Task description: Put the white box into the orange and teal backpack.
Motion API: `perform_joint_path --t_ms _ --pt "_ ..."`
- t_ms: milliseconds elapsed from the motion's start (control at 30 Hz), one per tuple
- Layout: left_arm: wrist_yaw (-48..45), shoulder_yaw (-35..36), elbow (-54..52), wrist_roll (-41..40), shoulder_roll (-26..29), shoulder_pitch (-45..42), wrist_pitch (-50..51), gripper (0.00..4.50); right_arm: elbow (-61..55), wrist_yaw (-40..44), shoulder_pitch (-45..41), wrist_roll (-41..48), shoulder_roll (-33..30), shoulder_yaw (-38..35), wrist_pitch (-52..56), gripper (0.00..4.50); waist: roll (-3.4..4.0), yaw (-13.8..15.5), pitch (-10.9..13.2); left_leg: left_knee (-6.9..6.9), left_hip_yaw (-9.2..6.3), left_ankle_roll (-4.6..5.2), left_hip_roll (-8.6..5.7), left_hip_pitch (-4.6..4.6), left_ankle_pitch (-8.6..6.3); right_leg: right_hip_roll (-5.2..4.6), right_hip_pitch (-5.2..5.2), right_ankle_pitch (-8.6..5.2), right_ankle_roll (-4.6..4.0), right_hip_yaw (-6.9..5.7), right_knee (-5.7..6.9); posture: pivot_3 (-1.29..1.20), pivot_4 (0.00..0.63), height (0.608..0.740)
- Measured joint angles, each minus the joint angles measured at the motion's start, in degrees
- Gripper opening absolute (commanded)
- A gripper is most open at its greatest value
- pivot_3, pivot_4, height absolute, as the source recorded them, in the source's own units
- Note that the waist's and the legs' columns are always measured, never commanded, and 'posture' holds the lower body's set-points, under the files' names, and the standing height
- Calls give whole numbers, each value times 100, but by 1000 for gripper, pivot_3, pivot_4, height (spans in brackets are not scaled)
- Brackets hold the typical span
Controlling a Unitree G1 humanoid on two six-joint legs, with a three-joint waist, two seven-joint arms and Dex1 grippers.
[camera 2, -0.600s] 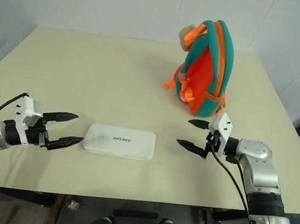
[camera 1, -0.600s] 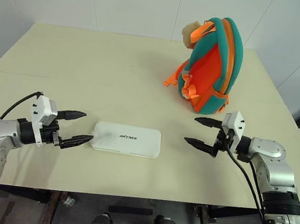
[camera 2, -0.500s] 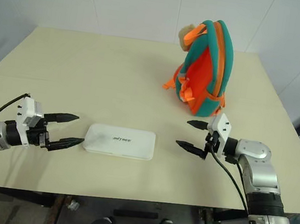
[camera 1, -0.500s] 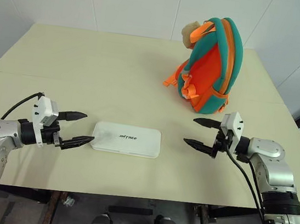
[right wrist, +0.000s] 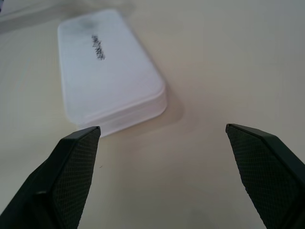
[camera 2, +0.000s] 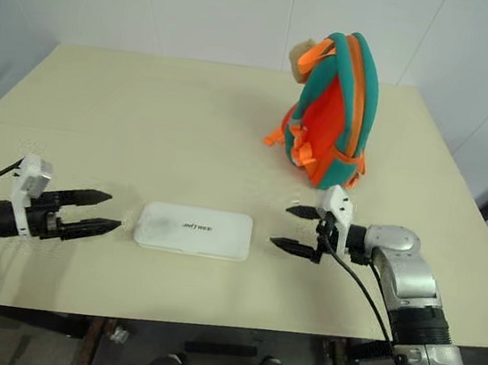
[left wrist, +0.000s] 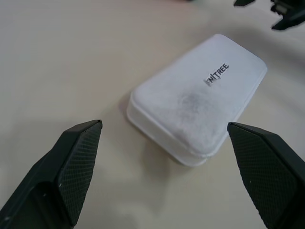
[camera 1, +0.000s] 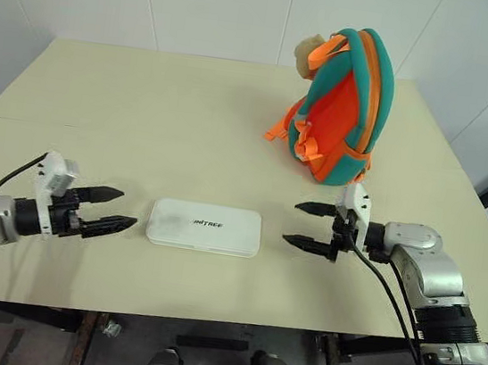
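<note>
1. The white box [camera 1: 206, 227] lies flat on the table [camera 1: 144, 124] near its front edge, long axis running left to right, lettering up. The orange and teal backpack [camera 1: 342, 105] stands upright at the far right of the table, well apart from the box, and looks closed from here.
2. Left gripper [camera 1: 107, 210]: fingers spread wide, nothing between them, pointing at the box's left short end, a short gap away. In the left wrist view the box [left wrist: 198, 98] sits centred between the two fingers [left wrist: 71, 160].
3. Right gripper [camera 1: 303, 225]: fingers likewise wide apart and empty, pointing at the box's right short end from just beside it, no contact visible. In the right wrist view the box lies off towards one finger.
4. Key relation: the box lies between the two grippers, each facing one short end; both are about equally near.
5. Against the earlier frames: the left gripper has backed away from the box's left end, opening a gap; the right gripper has moved in towards the right end. The box and backpack have not shifted.
</note>
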Motion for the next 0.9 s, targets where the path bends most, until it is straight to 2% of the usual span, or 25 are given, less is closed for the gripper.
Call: perform_joint_path --t_ms 200,333,500,567,733,900 --pt "-44 -80 1079 -193 68 -715 1415 4500 -464 -78 -418 349 -336 58 2056 4450 -3 32 -2 15 -3 1 0 -1 0 0 1 -13 -25 -1 4 0 150 740" --pt "70 -698 1763 -23 101 -1419 2270 4500 -684 -330 -539 466 -308 113 2905 4450 -4 26 -2 22 -4 2 -1 -5 -1 0 2 -9 -19 -1 4 0 150 740" --pt "156 -997 1919 50 -29 -1860 2936 4500 -968 -725 -555 584 -94 175 3583 4450 -4 25 -2 19 -4 2 -1 -4 -2 1 1 2 3 -1 10 0 150 740" --pt "156 -1057 1893 -70 -278 -2015 3331 4500 -1219 -922 -555 721 115 195 3903 4450 -3 26 -3 20 -4 3 -1 -4 -2 1 1 4 8 -1 14 0 150 740" --pt "325 -953 1954 -222 -646 -2234 3973 4500 -1371 -1212 -555 859 287 247 4119 4450 -5 37 -3 29 -6 3 -2 -6 -3 0 3 5 9 -1 13 0 150 740" --pt "466 -897 1852 -394 -697 -2259 4653 4500 -1425 -1449 -557 1038 472 237 4324 4450 -6 16 -4 28 -8 3 -1 -6 -3 1 1 5 9 -1 17 0 150 740"
